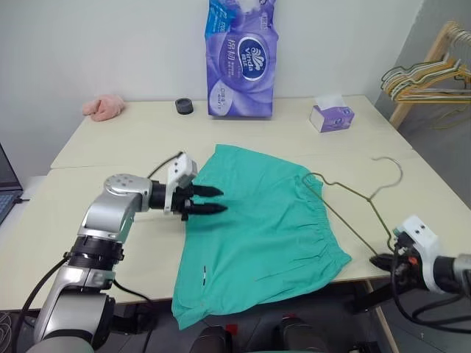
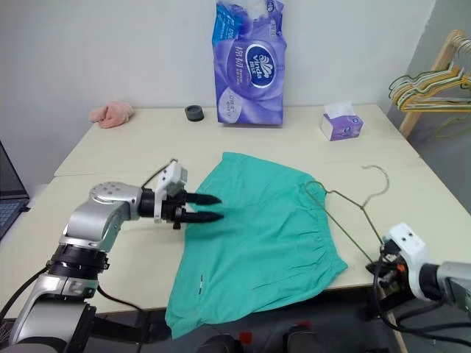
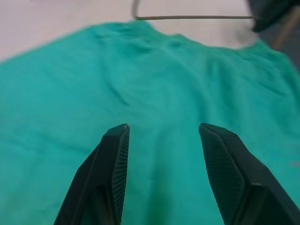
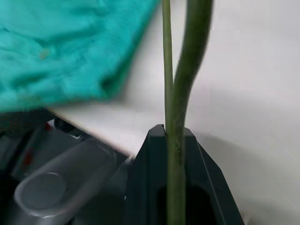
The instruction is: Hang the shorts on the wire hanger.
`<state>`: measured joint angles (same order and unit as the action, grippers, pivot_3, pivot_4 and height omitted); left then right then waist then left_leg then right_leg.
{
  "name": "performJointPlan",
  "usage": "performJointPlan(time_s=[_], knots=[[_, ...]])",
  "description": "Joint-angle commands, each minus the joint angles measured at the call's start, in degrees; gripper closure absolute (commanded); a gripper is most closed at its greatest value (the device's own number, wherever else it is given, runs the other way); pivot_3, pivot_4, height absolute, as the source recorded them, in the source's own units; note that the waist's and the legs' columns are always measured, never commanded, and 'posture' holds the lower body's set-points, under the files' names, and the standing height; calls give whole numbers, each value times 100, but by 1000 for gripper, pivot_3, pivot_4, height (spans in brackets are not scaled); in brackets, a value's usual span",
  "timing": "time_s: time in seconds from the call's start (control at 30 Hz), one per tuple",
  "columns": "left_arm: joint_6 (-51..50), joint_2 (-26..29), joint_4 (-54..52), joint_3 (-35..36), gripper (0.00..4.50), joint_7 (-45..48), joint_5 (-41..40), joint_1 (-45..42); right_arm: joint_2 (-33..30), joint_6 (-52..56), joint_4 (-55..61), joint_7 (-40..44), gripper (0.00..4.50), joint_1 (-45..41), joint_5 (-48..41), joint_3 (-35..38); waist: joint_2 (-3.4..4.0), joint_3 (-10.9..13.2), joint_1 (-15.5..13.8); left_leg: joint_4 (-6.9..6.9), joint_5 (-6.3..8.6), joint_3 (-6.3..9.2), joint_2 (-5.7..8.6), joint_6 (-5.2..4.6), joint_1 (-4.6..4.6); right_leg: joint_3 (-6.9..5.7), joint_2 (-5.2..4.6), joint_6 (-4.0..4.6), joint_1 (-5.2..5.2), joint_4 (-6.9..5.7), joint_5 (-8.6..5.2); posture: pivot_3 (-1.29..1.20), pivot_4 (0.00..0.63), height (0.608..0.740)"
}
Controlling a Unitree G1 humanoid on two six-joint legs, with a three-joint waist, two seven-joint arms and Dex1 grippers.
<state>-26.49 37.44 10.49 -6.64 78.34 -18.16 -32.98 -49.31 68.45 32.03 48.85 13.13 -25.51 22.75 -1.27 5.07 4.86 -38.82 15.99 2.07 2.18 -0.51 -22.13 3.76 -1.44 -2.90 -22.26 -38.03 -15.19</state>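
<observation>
left gripper (image 1: 214, 200) hovers level over the shorts (image 1: 257, 228), jaws apart; right gripper (image 4: 174, 140) pinches the wire hanger (image 1: 352, 207)

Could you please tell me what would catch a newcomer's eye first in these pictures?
The teal-green shorts lie spread across the near middle of the pale table, one corner hanging over the near edge. The left end effector hovers open over their left side, while the right end effector is shut on a corner of the wire hanger, which lies beside the waistband. At the far edge stands a tall purple tissue pack.
</observation>
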Motion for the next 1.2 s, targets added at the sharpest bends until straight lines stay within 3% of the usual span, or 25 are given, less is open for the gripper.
performJointPlan(time_s=[0.03,0.47,0.73,1.0,1.2], knots=[[-44,78,-392,28,2010,235,-249,-145,189,243,302,-153,4500,277,-240,550,7,-4,21,-3,-1,0,0,0,3,0,0,0,2,0,0,-213,61,740],[537,5,-8,-245,2010,380,46,-307,431,487,715,-132,4500,1565,-857,1005,15,-10,90,-1,-1,-20,-1,-3,21,20,9,-30,17,5,-19,-217,62,740],[753,-58,245,-254,2010,361,136,-351,244,364,831,-132,4500,1505,-1119,1065,15,-9,150,-1,-1,-22,-3,-3,21,20,10,-32,17,6,-20,-220,64,740],[868,-98,384,-227,2010,300,196,-357,-97,220,1027,-171,4500,1425,-1210,657,10,-7,152,0,0,-21,-4,-3,20,20,12,-33,16,7,-21,-214,65,740],[955,-112,464,-223,2010,267,251,-366,-177,92,1117,-559,4500,1199,-1038,-139,8,-5,152,0,0,-21,-6,-3,20,20,12,-33,16,8,-21,-205,67,740]])
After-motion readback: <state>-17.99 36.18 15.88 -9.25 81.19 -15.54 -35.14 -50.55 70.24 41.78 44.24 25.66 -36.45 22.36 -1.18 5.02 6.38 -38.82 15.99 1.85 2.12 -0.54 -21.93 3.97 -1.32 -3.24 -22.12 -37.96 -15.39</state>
